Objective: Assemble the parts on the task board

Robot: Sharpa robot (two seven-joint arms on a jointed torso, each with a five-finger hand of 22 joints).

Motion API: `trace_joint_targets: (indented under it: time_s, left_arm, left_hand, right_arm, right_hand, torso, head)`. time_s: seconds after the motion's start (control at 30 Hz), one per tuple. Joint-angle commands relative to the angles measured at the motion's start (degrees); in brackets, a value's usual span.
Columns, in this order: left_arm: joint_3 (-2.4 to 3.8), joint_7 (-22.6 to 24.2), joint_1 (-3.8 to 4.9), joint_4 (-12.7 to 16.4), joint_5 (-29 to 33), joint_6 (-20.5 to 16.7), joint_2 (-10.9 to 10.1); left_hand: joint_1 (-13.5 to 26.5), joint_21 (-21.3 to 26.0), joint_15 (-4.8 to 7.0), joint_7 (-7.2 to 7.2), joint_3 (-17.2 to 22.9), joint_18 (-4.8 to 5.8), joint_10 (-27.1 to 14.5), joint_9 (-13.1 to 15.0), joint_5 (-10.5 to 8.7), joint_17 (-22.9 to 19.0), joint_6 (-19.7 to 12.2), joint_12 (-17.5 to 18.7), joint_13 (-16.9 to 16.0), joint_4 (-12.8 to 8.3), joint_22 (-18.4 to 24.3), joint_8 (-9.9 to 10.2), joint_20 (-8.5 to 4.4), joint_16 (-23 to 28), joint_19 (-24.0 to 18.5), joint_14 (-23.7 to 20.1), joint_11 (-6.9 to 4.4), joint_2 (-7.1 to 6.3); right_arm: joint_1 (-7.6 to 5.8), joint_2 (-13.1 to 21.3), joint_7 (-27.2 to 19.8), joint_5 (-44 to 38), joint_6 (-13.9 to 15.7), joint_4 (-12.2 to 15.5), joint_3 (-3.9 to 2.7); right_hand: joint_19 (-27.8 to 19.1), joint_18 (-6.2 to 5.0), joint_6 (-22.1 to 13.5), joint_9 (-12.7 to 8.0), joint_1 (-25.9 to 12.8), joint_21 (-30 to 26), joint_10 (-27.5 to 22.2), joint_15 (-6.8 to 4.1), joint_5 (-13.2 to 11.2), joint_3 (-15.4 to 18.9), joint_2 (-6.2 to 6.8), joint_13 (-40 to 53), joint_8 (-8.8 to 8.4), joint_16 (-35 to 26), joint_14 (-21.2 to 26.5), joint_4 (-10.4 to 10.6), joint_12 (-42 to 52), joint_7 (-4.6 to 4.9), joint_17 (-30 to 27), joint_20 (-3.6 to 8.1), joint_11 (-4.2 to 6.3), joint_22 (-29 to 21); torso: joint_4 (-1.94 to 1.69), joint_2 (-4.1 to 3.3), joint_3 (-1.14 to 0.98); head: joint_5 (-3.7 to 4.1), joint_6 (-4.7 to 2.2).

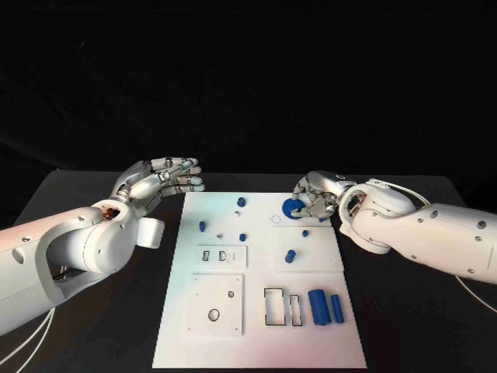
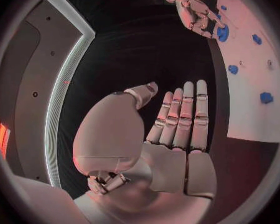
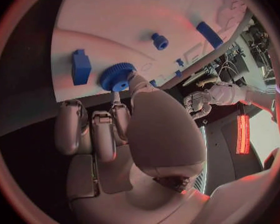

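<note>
We record the right hand point(image 1: 316, 200) at the far right edge of the task board point(image 1: 260, 342), its fingers curled around a blue gear point(image 1: 292, 207) — the right wrist view shows the toothed disc point(image 3: 117, 76) pinched at the fingertips just above the white plate. The left hand point(image 1: 159, 180) hovers over the black table point(image 1: 92, 342) just off the board's far left corner, fingers straight and lying side by side, thumb apart, holding nothing; its wrist view shows the flat palm point(image 2: 174, 134) facing dark table. On the board we list: small blue pegs point(image 1: 241, 202) standing near the far edge and across the middle, a blue block point(image 3: 80, 66) close beside the gear, and two blue bars point(image 1: 326, 308) lying flat at the near right corner, next to a rectangular cut-out frame point(image 1: 282, 307). Slotted recesses point(image 1: 214, 255) lie along the left side — one panel with an oval hole point(image 1: 214, 315) toward the near left corner. Nothing stands between the gear and the plate below it.
</note>
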State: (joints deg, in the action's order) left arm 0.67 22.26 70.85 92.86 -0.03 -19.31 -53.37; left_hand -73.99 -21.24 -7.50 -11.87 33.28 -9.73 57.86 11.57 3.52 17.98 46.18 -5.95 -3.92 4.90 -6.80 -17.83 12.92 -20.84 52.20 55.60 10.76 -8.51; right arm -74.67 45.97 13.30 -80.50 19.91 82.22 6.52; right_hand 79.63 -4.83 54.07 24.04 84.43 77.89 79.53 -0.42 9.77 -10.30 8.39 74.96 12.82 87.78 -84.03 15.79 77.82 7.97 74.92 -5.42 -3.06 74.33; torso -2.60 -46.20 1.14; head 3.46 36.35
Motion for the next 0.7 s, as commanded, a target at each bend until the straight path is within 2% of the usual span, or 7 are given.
trace_joint_targets:
  time_s: [0.03, 0.33, 0.37, 0.43, 0.57, 0.7]
  left_arm:
    - [0.04, 0.1, 0.06, 0.0, 0.2, 1.3, 0.0]
    - [0.04, 0.1, 0.06, -0.1, 0.2, 1.2, 0.0]
    - [0.04, 0.1, 0.06, -0.1, 0.2, 1.2, 0.0]
    - [0.04, 0.1, 0.06, -0.1, 0.2, 1.2, 0.0]
    - [0.03, 0.1, 0.06, -0.1, 0.2, 1.1, 0.0]
    - [0.03, 0.1, 0.06, -0.2, 0.2, 1.2, 0.0]
  left_hand:
    - [-0.1, 0.3, -0.09, -2.25, -0.4, -0.68, -0.3, 0.0, -0.2, 0.1, -0.3, 0.3, 0.0, 0.0, 0.1, 0.3, 0.42, 0.2, -0.2, -0.2, -0.06, 0.26]
    - [-0.1, 0.3, -0.09, -2.25, -0.4, -0.68, -0.3, 0.0, -0.2, 0.1, -0.3, 0.3, 0.0, 0.0, 0.1, 0.3, 0.42, 0.2, -0.2, -0.2, -0.06, 0.26]
    - [-0.1, 0.3, -0.09, -2.25, -0.4, -0.68, -0.3, 0.0, -0.2, 0.1, -0.3, 0.3, 0.0, 0.0, 0.1, 0.3, 0.42, 0.2, -0.2, -0.2, -0.06, 0.26]
    - [-0.1, 0.3, -0.09, -2.25, -0.4, -0.68, -0.3, 0.0, -0.2, 0.1, -0.3, 0.3, 0.0, 0.0, 0.1, 0.3, 0.42, 0.2, -0.2, -0.2, -0.06, 0.26]
    - [-0.1, 0.3, -0.09, -2.25, -0.4, -0.68, -0.3, 0.0, -0.2, 0.1, -0.3, 0.3, 0.0, 0.0, 0.1, 0.3, 0.42, 0.2, -0.2, -0.2, -0.06, 0.26]
    - [0.0, 0.3, -0.13, -2.29, -0.4, -0.68, -0.4, 0.0, -0.19, 0.2, -0.4, 0.4, -0.1, 0.0, 0.1, 0.4, 0.44, 0.3, -0.2, -0.2, -0.01, 0.29]
  right_arm:
    - [0.37, 0.0, 1.1, -2.7, 1.0, 0.3, 0.24]
    - [0.4, 0.0, -1.2, -2.7, 5.8, 1.6, 0.23]
    - [0.37, 0.0, -1.4, -2.9, 6.3, 2.0, 0.23]
    - [0.32, 0.0, -1.6, -3.2, 6.7, 2.4, 0.23]
    - [0.08, 0.0, -1.9, -5.9, 8.0, 4.3, 0.22]
    - [-0.14, -0.5, -0.8, -11.0, 9.4, 6.7, 0.22]
  right_hand:
    - [0.3, 0.96, 1.3, 0.2, 1.3, 0.3, 0.7, -0.7, 0.2, -2.5, -0.43, 1.0, 0.59, 0.2, -4.9, 0.0, 0.5, -0.49, 10.4, 0.24, 0.31, 0.4]
    - [0.5, 1.04, 2.3, 0.3, 0.9, 0.5, 1.1, -0.98, 0.2, -5.5, -0.01, 1.3, 0.81, 0.2, -4.9, 0.1, 0.7, -0.83, 10.5, 0.51, 0.62, 0.8]
    - [0.4, 1.0, 2.0, 0.2, 0.3, 0.4, 0.9, -0.97, 0.1, -6.5, 0.58, 1.1, 0.56, 0.2, -4.9, 0.2, 0.4, -0.71, 10.4, 0.56, 0.55, 0.7]
    - [0.4, 1.01, 1.9, 0.2, 0.2, 0.4, 0.9, -0.95, 0.1, -6.6, 0.69, 1.1, 0.52, 0.2, -4.9, 0.2, 0.4, -0.68, 10.4, 0.55, 0.53, 0.7]
    - [0.7, 1.13, 2.1, 0.2, 0.1, 0.8, 1.1, -0.95, 0.1, -7.3, 0.89, 1.4, 0.55, 0.3, -4.9, 0.1, 0.6, -0.73, 10.6, 0.55, 0.55, 1.3]
    - [1.0, 1.24, 2.2, 0.2, 0.0, 1.1, 1.3, -0.98, 0.1, -7.9, 1.15, 1.6, 0.6, 0.3, -5.0, 0.0, 0.7, -0.78, 10.8, 0.56, 0.59, 1.7]
  torso:
    - [-0.09, -0.02, -0.01]
    - [0.09, 0.03, -0.02]
    - [0.09, 0.01, -0.01]
    - [0.11, 0.02, 0.0]
    - [-0.02, 0.01, 0.05]
    - [-0.05, -0.02, 0.0]
  head:
    - [0.02, -0.04]
    - [-0.13, -0.17]
    - [-0.21, -0.25]
    - [-0.3, -0.3]
    - [-0.4, -0.39]
    - [-0.59, -0.32]
